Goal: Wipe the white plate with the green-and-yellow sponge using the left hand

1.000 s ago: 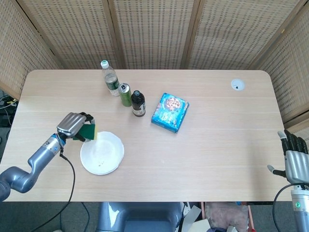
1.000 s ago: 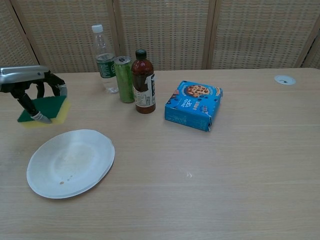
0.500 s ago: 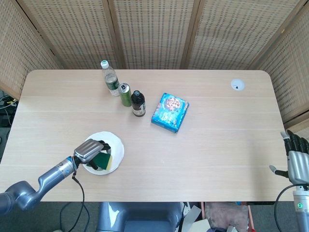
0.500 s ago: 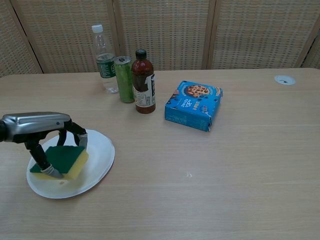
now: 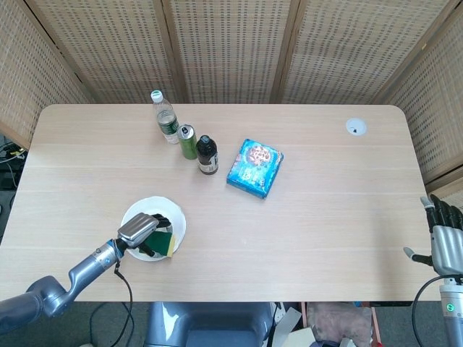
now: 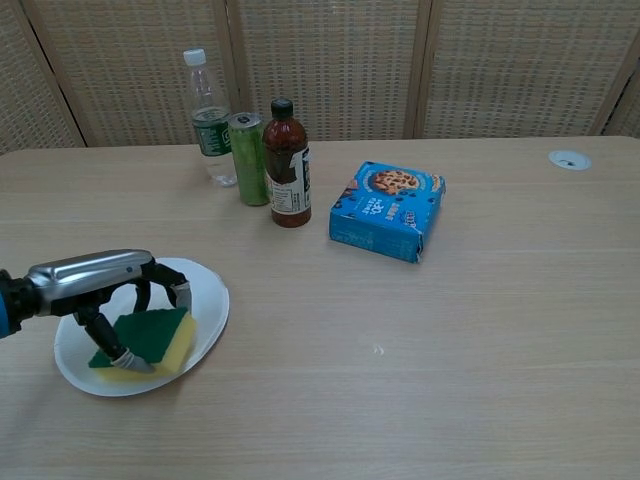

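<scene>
Wiping is under way: the left hand (image 6: 100, 283) is gripping the green-and-yellow sponge (image 6: 147, 338), fingers closed over its green top, and pressing it on the near-right part of the white plate (image 6: 205, 300). A second ago that hand was holding the sponge above the table (image 6: 400, 380), beyond the plate's far-left edge; since then it has been coming down onto the plate and sliding toward the robot, in the head view reaching the plate's near rim. That suggests the first stroke is nearly finished, and much of the plate's far side is probably waiting for a pass. The right hand (image 5: 445, 233) is idling off the table's near-right corner, fingers apart and holding nothing. The plate sits at the table's near-left, well apart from the bottles and the blue box.
</scene>
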`<state>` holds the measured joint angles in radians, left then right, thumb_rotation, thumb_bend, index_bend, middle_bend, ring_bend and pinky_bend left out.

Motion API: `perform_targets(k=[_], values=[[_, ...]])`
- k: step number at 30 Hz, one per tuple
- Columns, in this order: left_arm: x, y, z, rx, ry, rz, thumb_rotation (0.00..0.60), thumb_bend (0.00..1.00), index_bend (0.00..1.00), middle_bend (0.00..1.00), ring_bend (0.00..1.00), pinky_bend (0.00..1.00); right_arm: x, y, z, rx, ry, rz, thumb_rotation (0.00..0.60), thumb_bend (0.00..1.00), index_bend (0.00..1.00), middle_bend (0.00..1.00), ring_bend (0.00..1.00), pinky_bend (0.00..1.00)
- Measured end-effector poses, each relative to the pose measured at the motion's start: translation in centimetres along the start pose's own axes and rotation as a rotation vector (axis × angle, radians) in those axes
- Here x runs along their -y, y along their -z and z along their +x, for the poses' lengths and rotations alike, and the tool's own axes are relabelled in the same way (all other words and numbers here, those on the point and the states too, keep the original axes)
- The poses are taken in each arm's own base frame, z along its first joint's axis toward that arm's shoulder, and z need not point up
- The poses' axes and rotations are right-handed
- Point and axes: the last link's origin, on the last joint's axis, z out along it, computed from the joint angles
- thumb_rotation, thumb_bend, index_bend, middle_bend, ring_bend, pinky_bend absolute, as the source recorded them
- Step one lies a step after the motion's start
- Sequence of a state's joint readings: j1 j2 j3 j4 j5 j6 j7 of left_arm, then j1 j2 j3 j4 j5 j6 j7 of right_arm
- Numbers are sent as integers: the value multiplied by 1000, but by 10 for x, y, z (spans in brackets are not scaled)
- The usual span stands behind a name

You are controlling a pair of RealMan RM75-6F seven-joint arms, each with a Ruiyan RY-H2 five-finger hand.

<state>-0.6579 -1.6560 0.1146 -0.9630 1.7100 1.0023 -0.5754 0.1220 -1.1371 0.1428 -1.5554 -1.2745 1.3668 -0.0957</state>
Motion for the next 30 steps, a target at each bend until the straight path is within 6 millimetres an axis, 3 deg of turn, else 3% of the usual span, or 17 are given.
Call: perform_targets(k=[10, 21, 30], values=[[-1, -3, -12, -45, 85, -55, 600, 30, 522, 415, 310, 514, -1, 1, 2, -4, -5, -1, 600, 0, 0, 0, 0, 0], [-11, -12, 24, -139, 122, -83, 600, 30, 522, 414, 310, 514, 0, 1, 2, -3, -6, 2, 600, 0, 0, 0, 0, 0], [-7, -16, 6, -106, 106, -44, 600, 30, 522, 421, 310, 514, -1, 1, 3, -5, -11, 0, 600, 0, 0, 0, 0, 0]])
